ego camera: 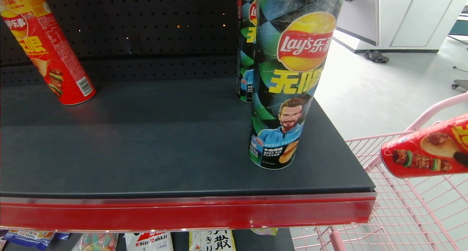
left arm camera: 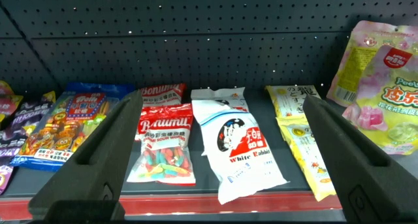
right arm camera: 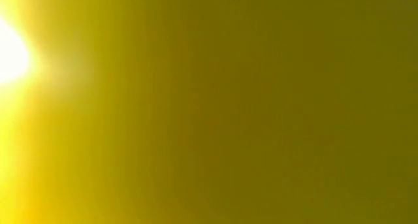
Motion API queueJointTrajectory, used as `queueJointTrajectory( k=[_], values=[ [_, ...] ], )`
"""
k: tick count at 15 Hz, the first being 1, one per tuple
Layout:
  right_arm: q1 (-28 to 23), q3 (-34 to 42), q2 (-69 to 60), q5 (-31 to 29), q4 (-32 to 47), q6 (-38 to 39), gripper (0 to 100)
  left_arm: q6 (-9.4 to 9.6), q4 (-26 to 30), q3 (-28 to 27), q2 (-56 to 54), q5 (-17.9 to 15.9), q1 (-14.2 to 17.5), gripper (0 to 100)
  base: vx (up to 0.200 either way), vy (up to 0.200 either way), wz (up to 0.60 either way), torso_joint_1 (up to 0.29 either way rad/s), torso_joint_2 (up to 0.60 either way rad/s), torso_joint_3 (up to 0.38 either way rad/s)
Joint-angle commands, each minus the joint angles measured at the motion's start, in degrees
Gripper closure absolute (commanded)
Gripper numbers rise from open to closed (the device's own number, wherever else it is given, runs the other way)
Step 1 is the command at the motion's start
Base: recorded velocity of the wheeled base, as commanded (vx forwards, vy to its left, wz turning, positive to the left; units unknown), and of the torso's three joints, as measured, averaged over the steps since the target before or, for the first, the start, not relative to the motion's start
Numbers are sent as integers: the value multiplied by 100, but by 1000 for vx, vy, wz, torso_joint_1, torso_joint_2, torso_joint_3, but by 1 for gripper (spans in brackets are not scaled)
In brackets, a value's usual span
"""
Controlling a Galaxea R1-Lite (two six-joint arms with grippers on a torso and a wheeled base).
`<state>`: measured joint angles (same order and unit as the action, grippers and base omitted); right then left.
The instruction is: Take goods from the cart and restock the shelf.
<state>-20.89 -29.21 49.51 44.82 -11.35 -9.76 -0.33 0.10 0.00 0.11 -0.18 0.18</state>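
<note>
Dark shelf deck (ego camera: 146,145), open floor beyond; right gripper (ego camera: 461,158) clamped on red chip can (ego camera: 420,156) over pink cart (ego camera: 438,110); left gripper (left arm camera: 222,165) apart, empty. Risk: swing-in knocks standing black can (ego camera: 289,97)

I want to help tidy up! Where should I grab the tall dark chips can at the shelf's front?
Grip the dark can around its round middle, coming from the open front of the shelf. It stands upright, and a second can stands close behind it.
</note>
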Motion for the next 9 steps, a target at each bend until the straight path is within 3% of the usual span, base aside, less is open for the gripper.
queueJointTrajectory(
  k=[1, 3, 4, 5, 9],
  values=[
    [6, 223, 42, 35, -8, -280, 100, -2, -1, 0, -2, 1, 8, 0, 0, 0, 0, 0, 0, 0],
    [314, 539, -29, 246, 1, -606, 100, -2, -1, 0, -2, 1, -1, 0, 0, 0, 0, 0, 0, 0],
    [859, 583, -117, 246, 19, -614, 100, -2, -1, 0, -2, 1, -1, 0, 0, 0, 0, 0, 0, 0],
    [973, 565, -152, 228, 19, -614, 100, -2, -1, 0, -2, 1, 8, 0, 0, 0, 0, 0, 0, 0],
    [165, 126, -99, 193, 19, -544, 100, -2, -1, 0, -2, 1, -1, 0, 0, 0, 0, 0, 0, 0]
  ],
)
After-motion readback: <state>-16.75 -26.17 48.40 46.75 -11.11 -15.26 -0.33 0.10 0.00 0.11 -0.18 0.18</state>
